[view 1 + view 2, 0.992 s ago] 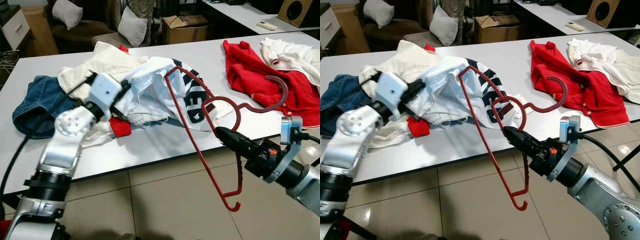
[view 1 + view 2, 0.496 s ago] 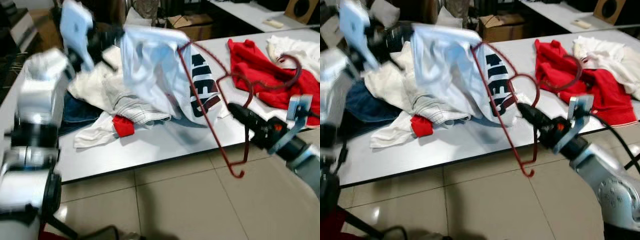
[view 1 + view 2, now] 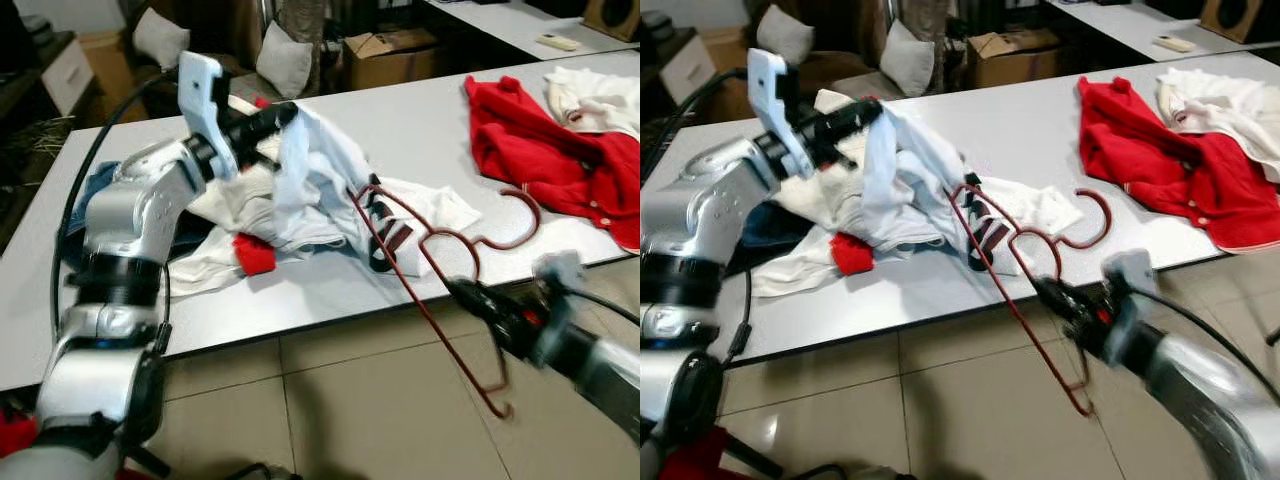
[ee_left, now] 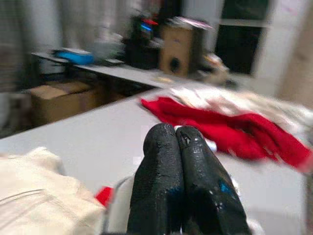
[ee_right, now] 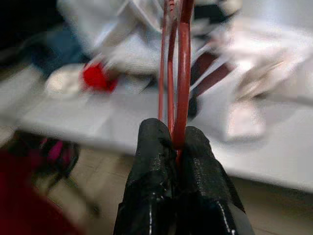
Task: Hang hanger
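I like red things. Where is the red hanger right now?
The red hanger is on the robot's right, pinched in the right end effector, at the table's front edge beside the white shirt.

One red hanger [image 3: 430, 270], two claws, two cushions, one cardboard box [image 3: 388, 55].

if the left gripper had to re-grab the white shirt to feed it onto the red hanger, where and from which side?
Probably the bunched fold at the top of the white shirt, approached from above on the robot's left, where the left gripper already pinches it. The fabric there stands off the table. The red hanger, held by the right gripper, crowds the other side.
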You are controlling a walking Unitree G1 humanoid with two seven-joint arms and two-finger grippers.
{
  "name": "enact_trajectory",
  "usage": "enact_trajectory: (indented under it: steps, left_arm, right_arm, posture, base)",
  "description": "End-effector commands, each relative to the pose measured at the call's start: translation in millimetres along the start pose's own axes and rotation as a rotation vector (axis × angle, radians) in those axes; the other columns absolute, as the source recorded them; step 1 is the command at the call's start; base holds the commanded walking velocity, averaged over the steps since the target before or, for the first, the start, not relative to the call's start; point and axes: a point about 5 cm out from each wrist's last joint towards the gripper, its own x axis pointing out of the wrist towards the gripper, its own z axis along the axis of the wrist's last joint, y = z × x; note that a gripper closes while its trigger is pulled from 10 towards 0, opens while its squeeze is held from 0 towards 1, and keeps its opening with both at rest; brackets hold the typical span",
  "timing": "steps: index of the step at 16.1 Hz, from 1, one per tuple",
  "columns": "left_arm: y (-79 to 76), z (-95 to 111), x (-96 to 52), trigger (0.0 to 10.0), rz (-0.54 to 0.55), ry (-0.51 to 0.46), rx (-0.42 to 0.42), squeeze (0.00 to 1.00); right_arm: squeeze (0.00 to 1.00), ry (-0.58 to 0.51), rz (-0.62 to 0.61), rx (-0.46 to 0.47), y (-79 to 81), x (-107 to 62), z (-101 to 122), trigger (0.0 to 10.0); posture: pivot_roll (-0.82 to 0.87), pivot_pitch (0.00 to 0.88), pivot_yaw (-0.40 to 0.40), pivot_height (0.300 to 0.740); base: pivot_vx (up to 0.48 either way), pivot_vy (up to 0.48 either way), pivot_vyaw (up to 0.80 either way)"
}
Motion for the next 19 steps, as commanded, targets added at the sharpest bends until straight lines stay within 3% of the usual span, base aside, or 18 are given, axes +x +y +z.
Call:
enact_trajectory:
  steps: [1,4,6,8,9,11,13,14,16,19]
  left_arm:
    - [6.1,8.2,0.2,0.0,0.07,-0.052,-0.019,0.0]
    - [16.8,17.4,0.2,0.0,0.188,-0.128,-0.099,0.0]
    - [21.7,16.1,0.1,0.0,0.227,-0.113,-0.056,0.0]
    - [19.5,7.8,-0.4,0.0,0.195,-0.048,0.011,0.0]
    - [14.0,-2.6,-1.7,0.0,0.123,0.034,0.08,0.0]
    - [9.3,-18.1,-7.1,0.0,0.048,0.134,0.145,0.0]
    - [3.6,-22.5,-11.5,0.0,-0.027,0.163,0.146,0.0]
    - [-10.1,-21.5,-13.2,0.0,-0.145,0.145,0.116,0.0]
    - [-23.2,-16.1,-12.9,0.0,-0.226,0.104,0.08,0.0]
    - [-22.8,-6.6,-8.2,0.0,-0.166,0.015,0.009,0.0]
  right_arm:
    - [0.0,0.012,0.042,-0.042,6.5,-5.7,3.0,10.0]
    - [0.0,0.075,0.033,-0.08,7.8,-24.7,-3.4,10.0]
    - [0.0,0.043,0.027,-0.112,10.3,-39.1,7.1,10.0]
    - [0.0,-0.112,-0.036,-0.086,2.1,-49.9,26.6,10.0]
    - [0.0,-0.199,-0.058,-0.062,-0.9,-55.9,36.5,10.0]
    - [0.0,-0.285,-0.137,-0.05,-8.7,-62.3,46.2,10.0]
    - [0.0,-0.229,-0.164,-0.025,-13.5,-61.5,37.7,10.0]
    - [0.0,-0.161,-0.049,0.001,0.2,-54.1,27.2,10.0]
    - [0.0,-0.116,0.017,0.028,7.8,-45.8,20.4,10.0]
    - [0.0,-0.08,0.046,0.074,10.2,-36.5,14.0,10.0]
  posture:
    - [-0.17,0.0,0.127,0.74]
    - [-0.18,0.0,0.133,0.74]
    - [-0.2,0.0,0.135,0.74]
    - [-0.21,0.0,0.137,0.74]
    - [-0.21,0.0,0.137,0.74]
    - [-0.22,0.0,0.134,0.74]
    - [-0.22,0.0,0.126,0.74]
    - [-0.22,0.0,0.117,0.74]
    - [-0.21,0.0,0.107,0.74]
    - [-0.2,0.0,0.096,0.74]
  base:
    - [0.0,0.0,0.0]
    - [0.0,0.0,0.0]
    - [0.0,0.0,0.0]
    - [0.0,0.0,0.0]
    - [0.0,0.0,0.0]
    - [0.0,0.0,0.0]
    - [0.0,0.0,0.0]
    - [0.0,0.0,0.0]
    - [0.0,0.0,0.0]
    - [0.0,0.0,0.0]
